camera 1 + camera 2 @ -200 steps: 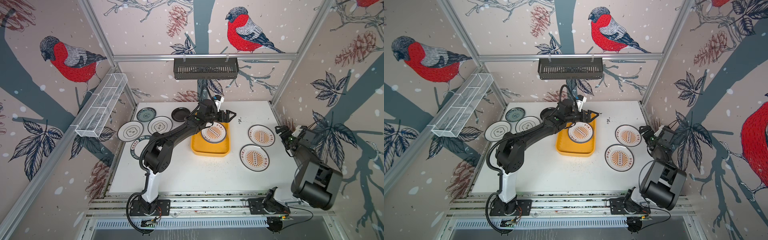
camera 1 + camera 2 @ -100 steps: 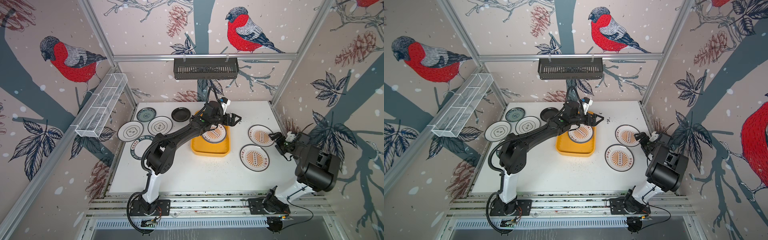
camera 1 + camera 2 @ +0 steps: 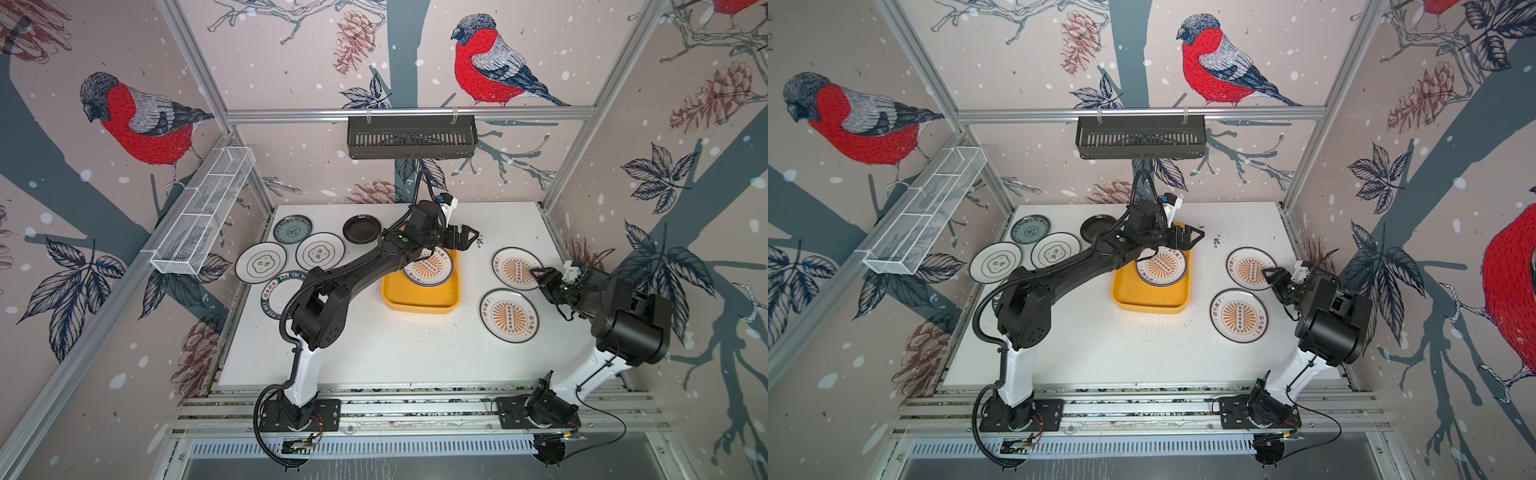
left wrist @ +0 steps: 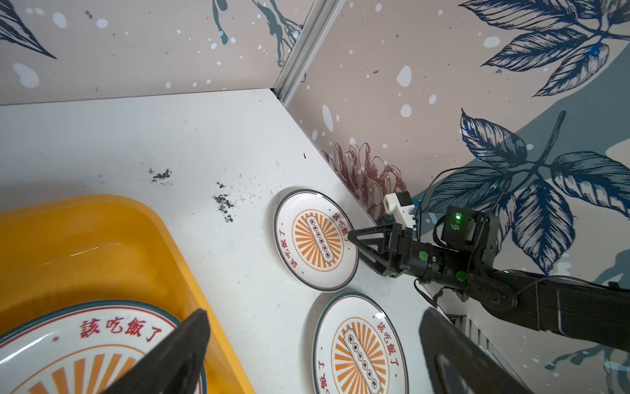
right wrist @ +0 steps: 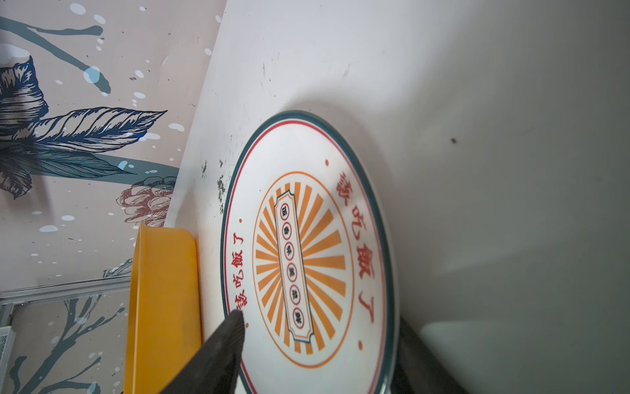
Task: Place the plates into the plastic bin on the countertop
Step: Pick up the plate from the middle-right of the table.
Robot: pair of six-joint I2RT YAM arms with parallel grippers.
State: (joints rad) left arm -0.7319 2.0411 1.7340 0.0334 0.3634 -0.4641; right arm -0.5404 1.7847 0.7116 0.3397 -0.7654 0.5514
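Note:
A sunburst plate (image 3: 428,268) lies in the yellow plastic bin (image 3: 419,301). My left gripper (image 3: 471,237) hovers open past the bin's far right corner with nothing between its fingers (image 4: 191,341). Two more sunburst plates lie on the countertop (image 3: 395,349) to the right, a far one (image 3: 515,268) and a near one (image 3: 510,316). My right gripper (image 3: 536,276) straddles the far plate's right rim (image 5: 385,238). One finger (image 5: 228,341) is over the plate's face, the other is behind the rim, and the jaws are half closed.
At the back left lie a teal plate (image 3: 292,228), a small black plate (image 3: 361,228) and two flower-outline plates (image 3: 320,251) (image 3: 261,262). A lettered-rim plate (image 3: 274,291) is partly under my left arm. A black rack (image 3: 411,137) and a wire basket (image 3: 203,212) hang on the walls.
My right gripper swung in from the right wall to the far sunburst plate's rim and its jaws narrowed. My left gripper barely moved and stayed open by the bin.

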